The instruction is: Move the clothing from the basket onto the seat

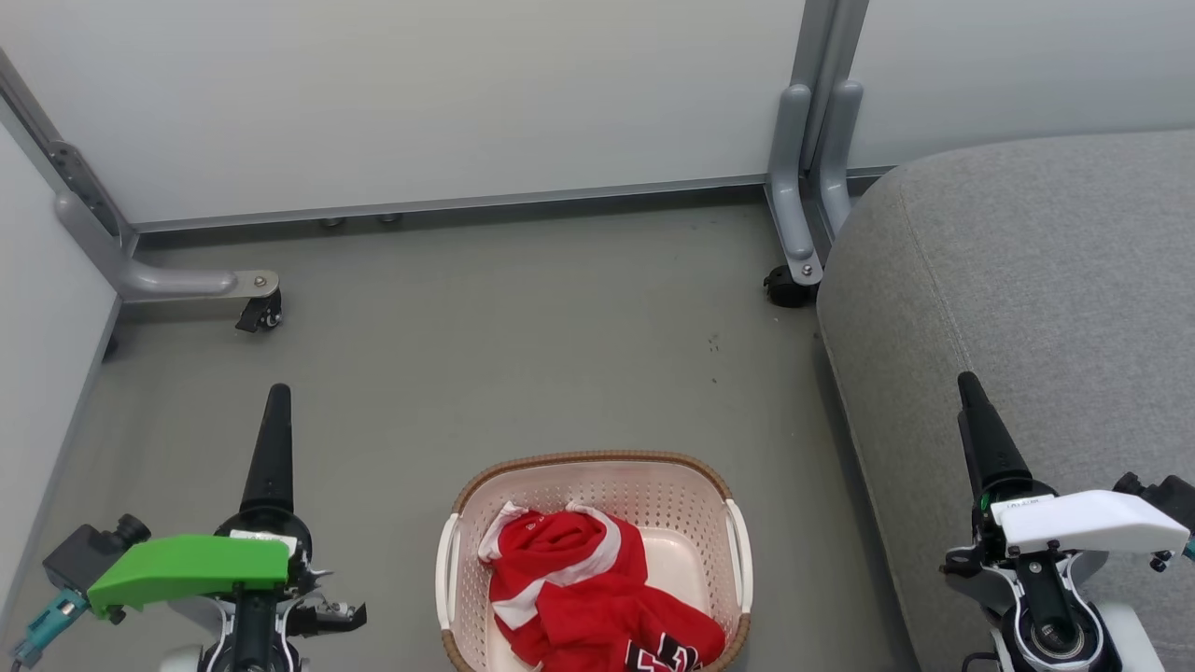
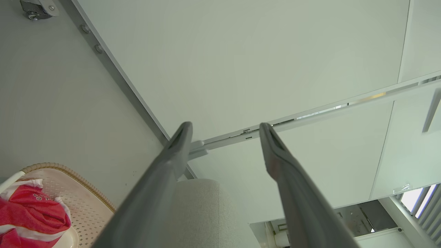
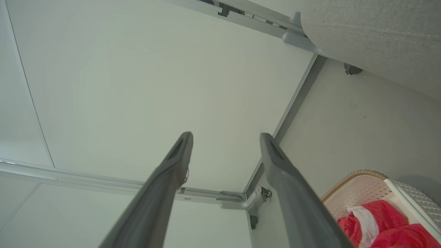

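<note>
The cream basket (image 1: 653, 499) stands on the floor at the bottom centre, between my two arms. Bright red clothing (image 1: 579, 588) with white bands lies crumpled inside it, with black-and-white lettering at its near edge. The grey seat (image 1: 1027, 280) fills the right side. My left gripper (image 1: 278, 401) is raised left of the basket, and its wrist view shows the left gripper (image 2: 225, 126) open and empty. My right gripper (image 1: 968, 387) hovers over the seat's left edge, and the right gripper (image 3: 225, 136) is likewise open. Both wrist views catch the clothing (image 2: 31, 210) (image 3: 389, 220) at a lower corner.
White partition panels on grey metal frames close off the back and left. Their caster feet (image 1: 257, 308) (image 1: 789, 285) stand on the grey floor (image 1: 523, 355), one close to the seat's far corner. Bare floor stretches beyond the basket.
</note>
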You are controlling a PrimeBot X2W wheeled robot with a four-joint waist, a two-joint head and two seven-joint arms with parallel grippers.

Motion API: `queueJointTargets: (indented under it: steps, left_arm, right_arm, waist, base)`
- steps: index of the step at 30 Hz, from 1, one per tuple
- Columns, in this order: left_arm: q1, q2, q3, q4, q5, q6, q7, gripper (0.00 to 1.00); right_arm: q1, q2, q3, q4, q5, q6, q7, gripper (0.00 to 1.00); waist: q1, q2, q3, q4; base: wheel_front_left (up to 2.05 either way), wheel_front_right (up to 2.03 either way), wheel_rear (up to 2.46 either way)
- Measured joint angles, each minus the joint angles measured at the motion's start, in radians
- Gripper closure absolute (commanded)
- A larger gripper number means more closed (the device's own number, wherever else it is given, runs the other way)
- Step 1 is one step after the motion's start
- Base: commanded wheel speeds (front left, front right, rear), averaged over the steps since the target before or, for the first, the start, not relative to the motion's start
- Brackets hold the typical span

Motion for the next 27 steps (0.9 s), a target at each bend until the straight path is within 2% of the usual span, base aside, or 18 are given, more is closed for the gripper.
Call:
queueJointTargets:
  steps: [12, 27]
  left_arm:
    - [0.004, 0.002, -0.028, -0.042, 0.241, 0.000, -0.045, 0.00]
    - [0.023, 0.010, -0.073, -0.053, 0.496, 0.000, -0.093, 0.00]
  right_arm:
    - [0.012, -0.011, 0.040, -0.051, -0.270, 0.000, -0.044, 0.00]
    - [0.030, -0.015, 0.075, -0.076, -0.502, 0.000, -0.094, 0.00]
  waist:
    - [0.0000, 0.0000, -0.003, 0.001]
    - [0.0000, 0.0000, -0.006, 0.005]
  base:
    - [0.00, 0.00, 0.00]
    - [0.00, 0.00, 0.00]
